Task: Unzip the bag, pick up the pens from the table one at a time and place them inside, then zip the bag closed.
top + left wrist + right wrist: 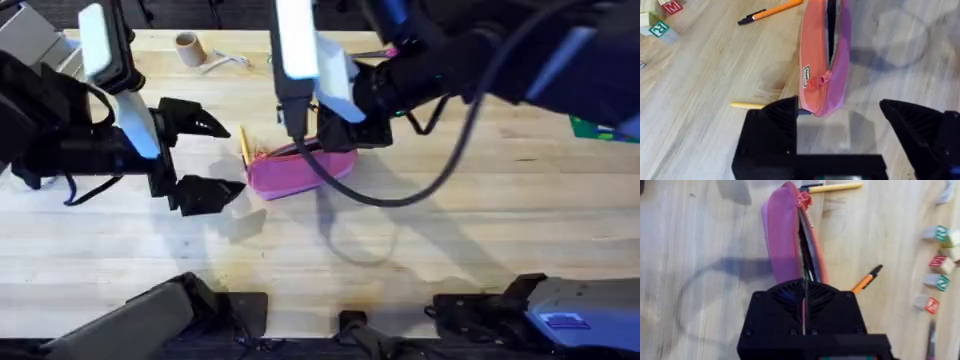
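Grainy plank table (480, 220); soft pink bag (290, 172) under right gripper (335, 135); left gripper (205, 155) spread.

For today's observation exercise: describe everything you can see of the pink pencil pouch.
The bag is a soft pink fabric pouch, oblong, lying on the wooden table. Its top zipper is open, showing a dark gap; the pull sits at one end beside a small side label. The right gripper, shut, is above its other end. A yellow pen lies beside it.
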You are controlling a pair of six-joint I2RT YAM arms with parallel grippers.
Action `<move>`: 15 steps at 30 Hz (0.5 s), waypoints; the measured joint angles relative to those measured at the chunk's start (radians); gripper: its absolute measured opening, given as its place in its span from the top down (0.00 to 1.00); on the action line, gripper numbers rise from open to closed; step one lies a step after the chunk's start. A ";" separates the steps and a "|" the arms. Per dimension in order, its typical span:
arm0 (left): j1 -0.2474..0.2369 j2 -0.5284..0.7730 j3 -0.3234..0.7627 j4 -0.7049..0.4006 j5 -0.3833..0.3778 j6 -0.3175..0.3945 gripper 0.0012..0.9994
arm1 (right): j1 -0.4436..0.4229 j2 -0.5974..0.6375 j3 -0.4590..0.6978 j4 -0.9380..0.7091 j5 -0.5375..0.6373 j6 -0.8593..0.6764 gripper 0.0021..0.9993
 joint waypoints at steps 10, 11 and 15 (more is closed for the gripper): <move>0.000 0.000 0.000 0.000 0.000 0.000 0.00 | 0.000 0.111 0.000 0.004 -0.016 0.009 0.97; 0.000 0.000 0.000 0.000 0.000 0.000 0.00 | 0.000 0.117 0.000 0.005 -0.016 0.013 0.97; 0.000 0.000 0.000 0.000 0.000 0.000 0.00 | 0.000 0.132 0.000 0.016 -0.016 0.021 0.97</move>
